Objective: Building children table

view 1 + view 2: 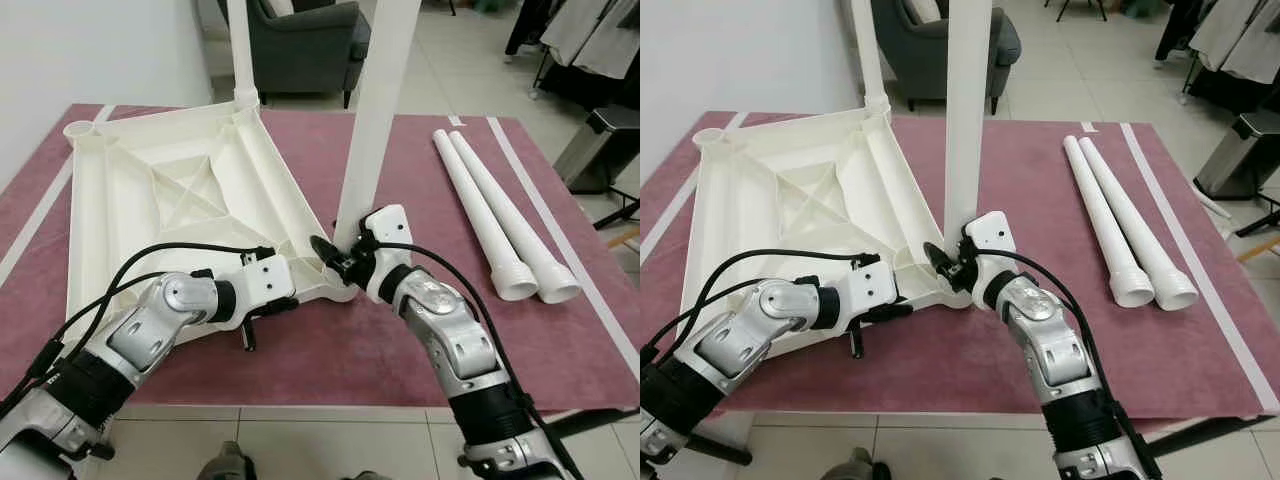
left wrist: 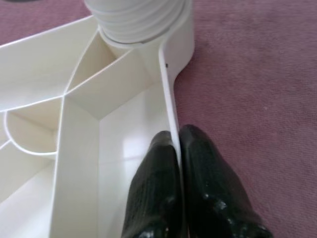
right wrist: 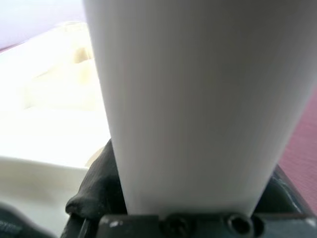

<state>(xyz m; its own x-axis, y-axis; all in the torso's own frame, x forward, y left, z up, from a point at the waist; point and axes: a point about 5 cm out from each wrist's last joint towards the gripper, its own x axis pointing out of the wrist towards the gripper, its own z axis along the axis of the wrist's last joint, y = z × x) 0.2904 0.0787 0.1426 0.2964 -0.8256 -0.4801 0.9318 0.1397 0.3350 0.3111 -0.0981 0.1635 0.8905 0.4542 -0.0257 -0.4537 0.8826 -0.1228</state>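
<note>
White plastic is your upturned tabletop [image 1: 160, 190], lying on the maroon mat [image 1: 420, 200] with your left gripper [image 2: 177, 148] pinched on its near rim. At its near corner your right gripper [image 1: 338, 255] clasps the upright leg [image 1: 375, 110]. Two loose legs [image 1: 500, 215] lie side by side to the right; an armchair [image 1: 300, 40] stands beyond.

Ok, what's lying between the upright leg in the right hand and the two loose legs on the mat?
Nothing: in the left eye view, bare maroon mat separates the upright white plastic leg from the two loose white legs.
</note>
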